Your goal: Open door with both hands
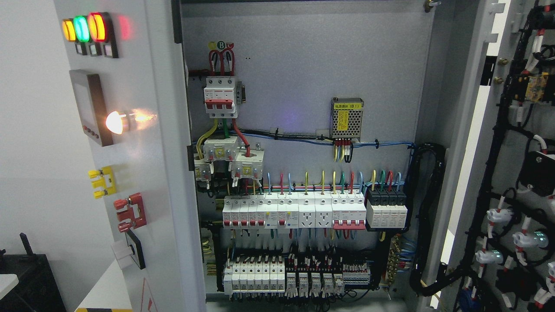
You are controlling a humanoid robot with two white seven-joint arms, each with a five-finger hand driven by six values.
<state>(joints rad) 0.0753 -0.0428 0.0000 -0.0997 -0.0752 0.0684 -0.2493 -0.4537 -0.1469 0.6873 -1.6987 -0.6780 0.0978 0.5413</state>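
Note:
An electrical cabinet fills the head view with both doors swung open. The left door (143,173) stands edge-on toward me and carries indicator lamps (89,28), a small panel meter (89,106), a lit white lamp (116,122) and yellow and red switches. The right door (516,173) is swung far out at the right, showing its wired inner face. Between them the grey back panel (303,65) holds a red-and-white main breaker (221,97), a meshed power supply (347,118) and rows of breakers (295,211). Neither of my hands nor arms shows.
A thick black cable loom (427,216) loops from the cabinet's right side to the right door. A black box (26,277) and a white table edge (8,284) sit at lower left. A white wall lies behind the left door.

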